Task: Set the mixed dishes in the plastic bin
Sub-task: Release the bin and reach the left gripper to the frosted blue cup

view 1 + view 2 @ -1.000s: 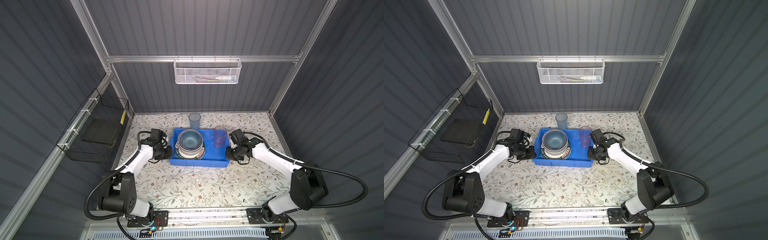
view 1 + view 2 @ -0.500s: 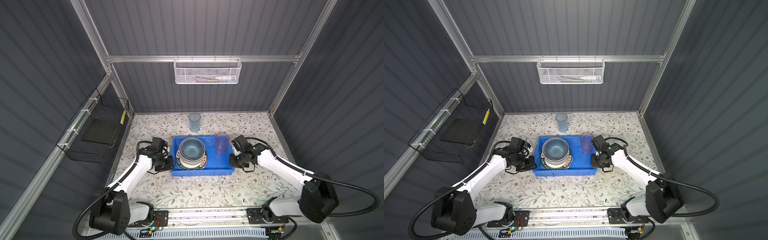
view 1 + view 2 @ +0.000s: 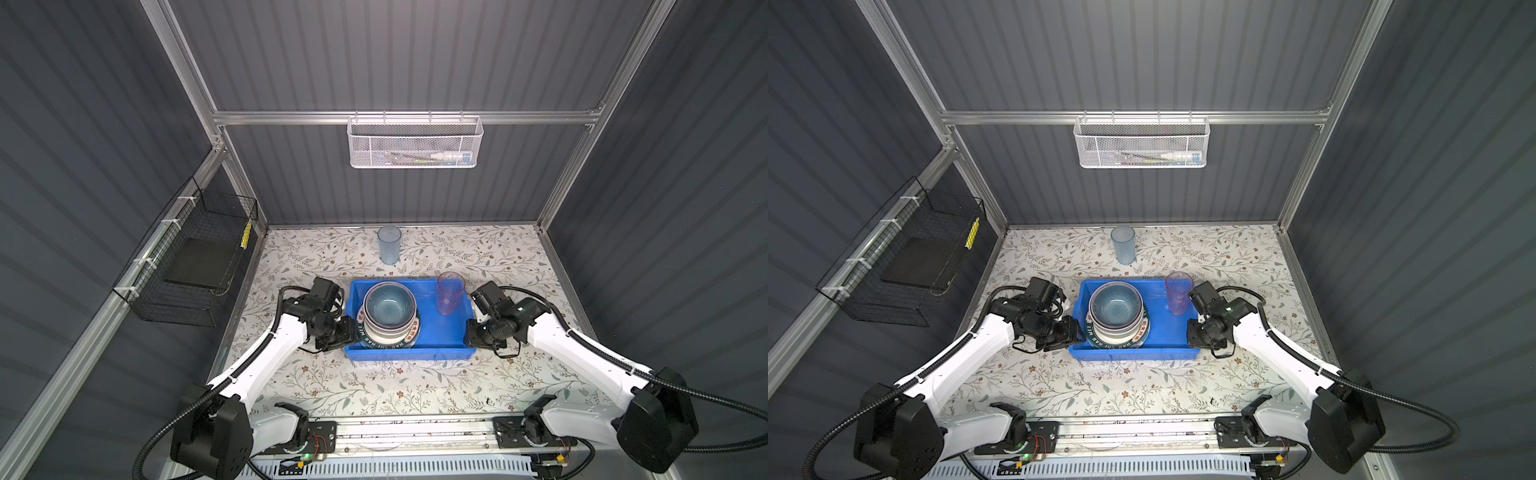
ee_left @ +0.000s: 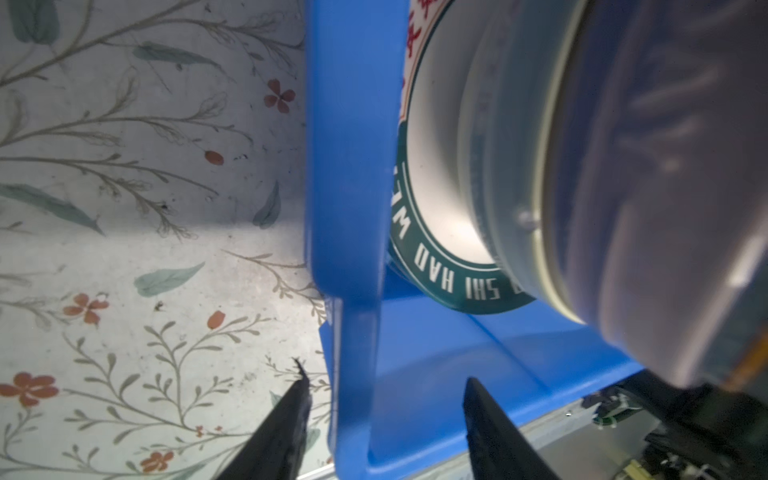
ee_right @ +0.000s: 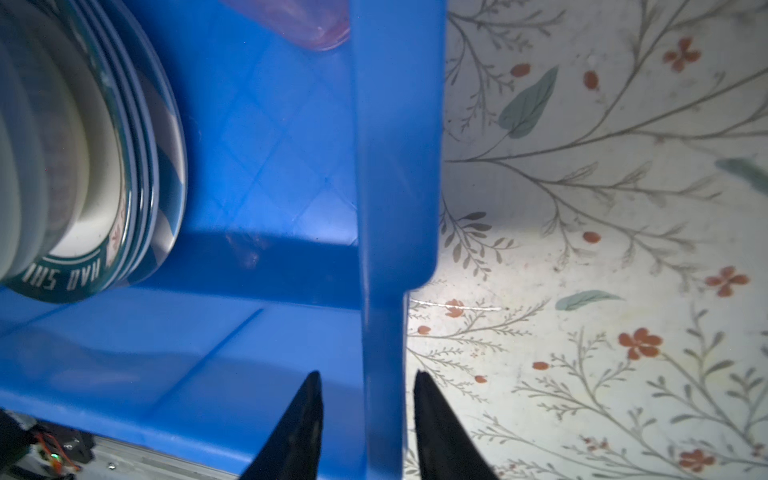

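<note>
Blue bin (image 3: 440, 332) slid away from blue tumbler (image 3: 389, 245); left claw (image 4: 384, 374), right claw (image 5: 368, 374) parted off rim.

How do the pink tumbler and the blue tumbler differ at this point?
The pink tumbler stands inside the plastic bin, in its far right corner; the blue tumbler stands outside it, on the table behind the bin. The pink tumbler is pink-tinted, the blue tumbler pale blue-grey. Both are translucent and upright.
</note>
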Tool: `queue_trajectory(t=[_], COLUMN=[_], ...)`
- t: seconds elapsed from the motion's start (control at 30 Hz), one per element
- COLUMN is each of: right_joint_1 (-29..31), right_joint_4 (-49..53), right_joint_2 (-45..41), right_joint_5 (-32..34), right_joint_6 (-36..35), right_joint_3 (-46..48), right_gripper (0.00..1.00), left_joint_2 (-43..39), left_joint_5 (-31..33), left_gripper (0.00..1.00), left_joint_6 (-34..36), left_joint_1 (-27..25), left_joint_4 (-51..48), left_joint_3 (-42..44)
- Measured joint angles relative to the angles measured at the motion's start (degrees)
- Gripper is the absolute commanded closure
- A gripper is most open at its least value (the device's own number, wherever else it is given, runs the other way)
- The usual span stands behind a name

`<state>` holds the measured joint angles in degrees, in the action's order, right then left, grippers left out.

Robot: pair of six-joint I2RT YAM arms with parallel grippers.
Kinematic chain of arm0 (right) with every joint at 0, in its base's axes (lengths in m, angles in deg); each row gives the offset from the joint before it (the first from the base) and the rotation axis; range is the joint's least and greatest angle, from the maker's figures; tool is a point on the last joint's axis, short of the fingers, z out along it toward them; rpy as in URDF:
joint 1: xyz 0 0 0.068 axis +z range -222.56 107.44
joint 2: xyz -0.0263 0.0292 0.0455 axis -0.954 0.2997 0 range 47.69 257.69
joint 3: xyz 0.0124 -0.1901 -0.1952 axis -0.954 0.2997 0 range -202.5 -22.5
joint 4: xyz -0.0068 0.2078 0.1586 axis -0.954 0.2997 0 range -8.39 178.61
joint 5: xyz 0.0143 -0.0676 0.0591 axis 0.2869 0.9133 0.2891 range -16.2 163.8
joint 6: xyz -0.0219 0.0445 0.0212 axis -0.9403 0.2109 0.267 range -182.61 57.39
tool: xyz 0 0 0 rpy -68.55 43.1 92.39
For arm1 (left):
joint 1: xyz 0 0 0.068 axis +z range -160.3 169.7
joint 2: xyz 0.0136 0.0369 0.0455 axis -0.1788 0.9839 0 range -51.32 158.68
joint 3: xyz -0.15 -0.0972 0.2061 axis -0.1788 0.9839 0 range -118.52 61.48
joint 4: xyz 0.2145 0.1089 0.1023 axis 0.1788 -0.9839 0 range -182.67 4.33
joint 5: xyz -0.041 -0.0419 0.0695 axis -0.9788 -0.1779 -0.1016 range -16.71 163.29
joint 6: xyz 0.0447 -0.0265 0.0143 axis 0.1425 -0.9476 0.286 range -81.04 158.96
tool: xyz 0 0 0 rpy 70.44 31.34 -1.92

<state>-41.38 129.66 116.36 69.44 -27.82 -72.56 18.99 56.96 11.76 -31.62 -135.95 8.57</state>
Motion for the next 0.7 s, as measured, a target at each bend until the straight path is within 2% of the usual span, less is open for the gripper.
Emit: queue_trajectory(t=[0.1,0.23,0.3,0.47,0.7], right_joint_1=[0.00,0.00,0.00,0.00,0.24], right_joint_4=[2.32,4.35,4.52,4.07,1.46], right_joint_2=[-3.63,-7.10,-7.67,-7.85,-5.40], right_joint_5=[0.83,1.14,1.11,0.02,-1.88], right_joint_6=[-0.33,-0.81,-1.18,-2.54,-3.56], right_joint_3=[-1.73,-4.94,-5.86,-6.16,-12.55], right_gripper=[0.46,0.45,0.43,0.42,0.39], left_joint_2=[0.79,5.09,9.35,24.33,44.28], left_joint_5=[0.44,0.87,1.57,1.62,-2.71], left_gripper=[0.33,0.31,0.31,0.30,0.32], left_joint_6=[1.40,4.33,5.97,10.14,12.26], left_joint_1=[2.36,8.85,10.56,10.78,10.78], left_joint_4=[-2.73,-4.85,-5.22,-3.48,-0.04], left_joint_3=[-6.80,-16.52,-22.56,-40.81,-61.68])
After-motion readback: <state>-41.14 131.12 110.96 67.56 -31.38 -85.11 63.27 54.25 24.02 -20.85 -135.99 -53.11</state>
